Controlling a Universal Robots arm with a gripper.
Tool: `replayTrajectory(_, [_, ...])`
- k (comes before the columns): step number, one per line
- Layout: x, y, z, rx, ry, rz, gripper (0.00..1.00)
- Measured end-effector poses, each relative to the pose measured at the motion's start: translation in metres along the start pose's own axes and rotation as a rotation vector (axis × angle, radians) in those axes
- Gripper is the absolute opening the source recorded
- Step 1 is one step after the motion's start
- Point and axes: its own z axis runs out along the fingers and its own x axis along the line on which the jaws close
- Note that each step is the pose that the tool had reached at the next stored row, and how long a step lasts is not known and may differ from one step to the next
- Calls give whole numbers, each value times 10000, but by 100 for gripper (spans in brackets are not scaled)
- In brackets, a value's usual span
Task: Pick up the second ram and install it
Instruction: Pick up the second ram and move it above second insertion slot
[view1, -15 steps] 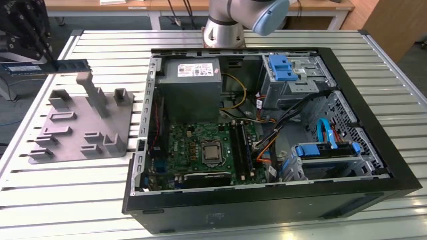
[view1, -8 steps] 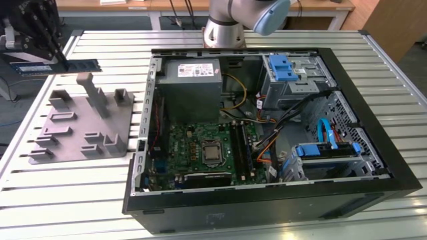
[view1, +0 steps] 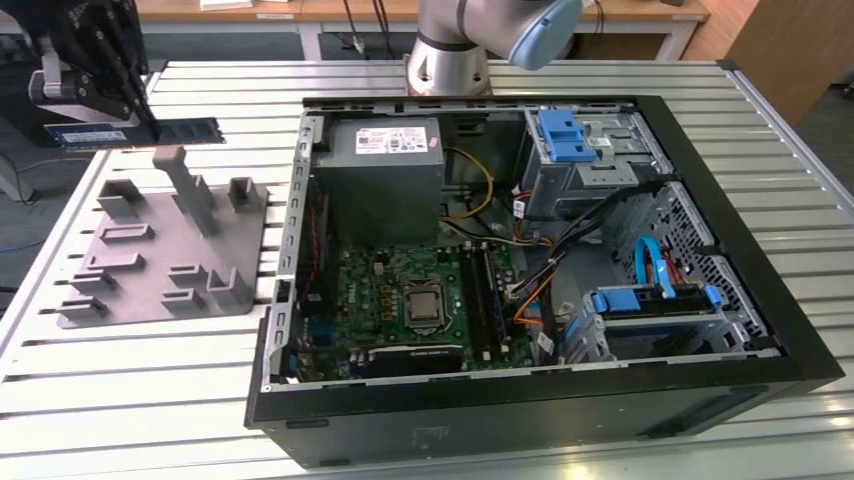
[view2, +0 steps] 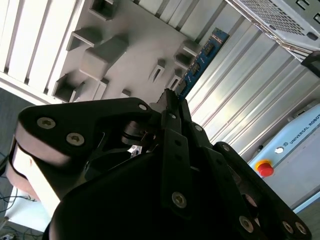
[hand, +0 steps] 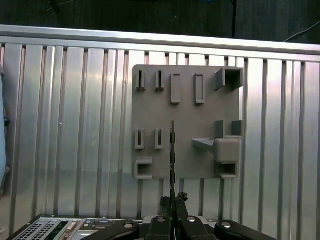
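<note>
In the exterior view the second ram, a dark blue-green stick with a white label, hangs level in the air above the far edge of the grey fixture plate. My gripper is shut on its top edge, at the exterior view's far left. The first wrist view shows the ram edge-on, reaching out from the gripper over the plate. In the second wrist view the ram sticks out past the gripper. The black memory slots lie on the motherboard inside the case.
The open computer case lies on the slatted aluminium table, to the exterior view's right of the plate. Its power supply, drive cages and cables crowd the inside. The arm's base stands behind the case.
</note>
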Motion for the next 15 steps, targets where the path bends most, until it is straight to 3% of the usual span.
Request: replayTrajectory(15, [10,-322,-6,1,0,0,14])
